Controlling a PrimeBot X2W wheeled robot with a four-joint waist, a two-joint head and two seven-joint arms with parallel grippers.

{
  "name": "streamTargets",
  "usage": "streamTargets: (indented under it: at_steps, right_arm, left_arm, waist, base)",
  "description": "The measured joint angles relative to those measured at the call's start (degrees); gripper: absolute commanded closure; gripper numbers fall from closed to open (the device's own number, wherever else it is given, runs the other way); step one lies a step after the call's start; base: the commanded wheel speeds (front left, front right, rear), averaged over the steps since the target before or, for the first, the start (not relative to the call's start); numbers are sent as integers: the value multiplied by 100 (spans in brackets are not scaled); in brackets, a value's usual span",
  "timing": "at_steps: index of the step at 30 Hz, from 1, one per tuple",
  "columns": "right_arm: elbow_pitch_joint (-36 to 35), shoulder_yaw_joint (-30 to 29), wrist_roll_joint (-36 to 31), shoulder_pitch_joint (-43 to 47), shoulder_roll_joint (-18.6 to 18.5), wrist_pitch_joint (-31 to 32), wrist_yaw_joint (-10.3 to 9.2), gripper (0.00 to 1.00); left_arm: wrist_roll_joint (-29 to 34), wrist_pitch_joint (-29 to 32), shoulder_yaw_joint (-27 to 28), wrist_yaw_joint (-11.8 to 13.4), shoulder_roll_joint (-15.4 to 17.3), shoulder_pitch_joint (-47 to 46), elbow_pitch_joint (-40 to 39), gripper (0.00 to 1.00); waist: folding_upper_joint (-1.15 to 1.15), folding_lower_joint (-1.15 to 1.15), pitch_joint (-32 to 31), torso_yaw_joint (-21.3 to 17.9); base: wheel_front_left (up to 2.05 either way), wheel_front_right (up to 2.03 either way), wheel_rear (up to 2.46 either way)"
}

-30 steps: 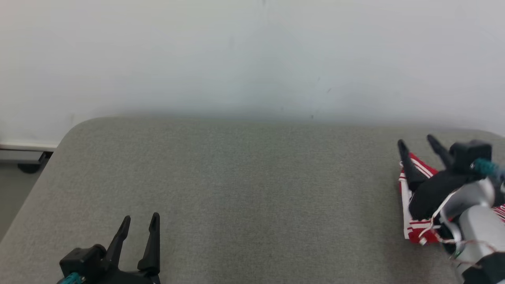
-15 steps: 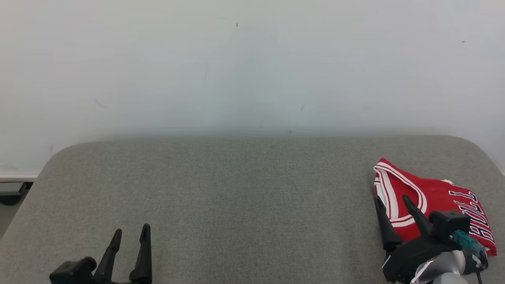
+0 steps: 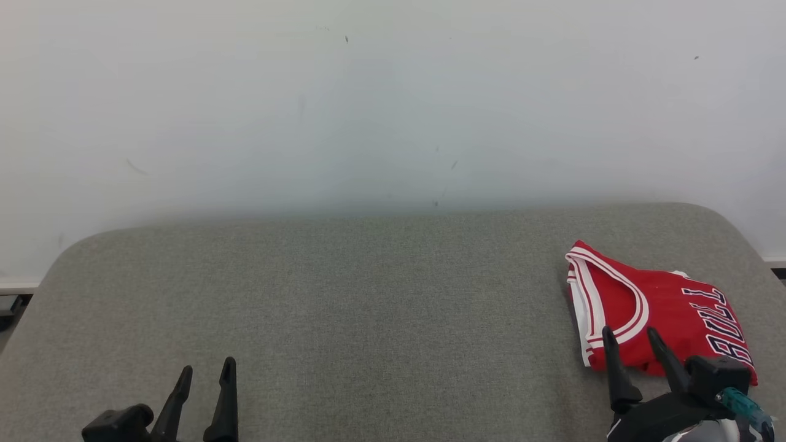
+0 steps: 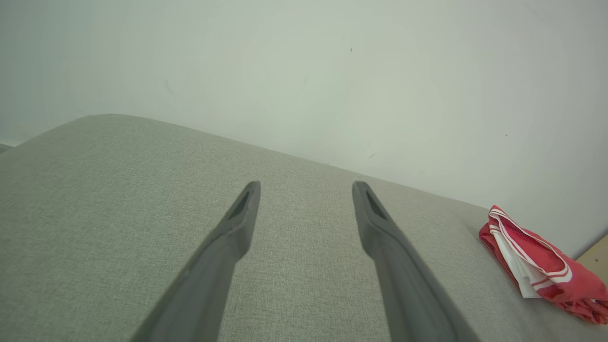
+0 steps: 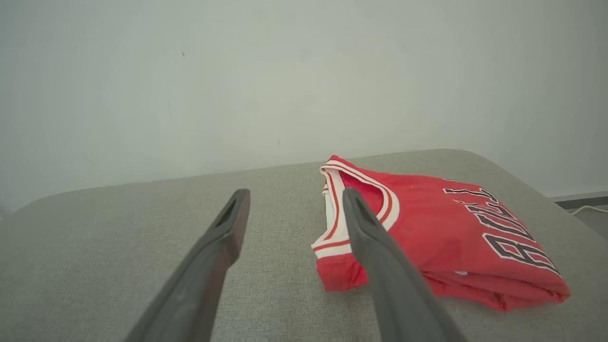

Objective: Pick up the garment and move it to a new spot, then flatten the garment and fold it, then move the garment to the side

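Observation:
The garment is a red jersey with white trim and dark lettering, folded into a compact bundle at the right end of the grey padded table. It also lies at the right edge in the left wrist view and right of centre in the right wrist view. My right gripper stands open just in front of the garment's near edge, holding nothing. At the lower left my left gripper is open too, far from the garment, with bare table between its fingers.
A plain pale wall rises right behind the table. The table's rounded corners show at the far left and far right. A strip of floor and baseboard shows past the left edge.
The head camera has tilted and shifted. My right gripper has pulled back off the garment toward the near edge, leaving the folded jersey lying uncovered. The left gripper has kept its place.

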Motion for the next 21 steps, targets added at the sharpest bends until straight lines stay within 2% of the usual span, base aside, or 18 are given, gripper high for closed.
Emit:
streamTargets:
  at_steps: [12,13,21]
  right_arm:
    - [-152,38,-1,119,24,3,-93,0]
    - [-119,42,0,124,34,8,-93,100]
    - [242,65,36,456,151,62,-92,100]
  left_arm:
    - [-47,108,-51,-5,-19,-2,109,0]
    - [-44,105,-54,-4,-24,3,142,100]
    - [-57,144,-60,-1,-147,298,483,100]
  waist:
    - [0,0,68,18]
    - [0,0,70,20]
    - [0,0,76,19]
  base:
    - [0,0,0]
    - [0,0,0]
    - [0,0,0]
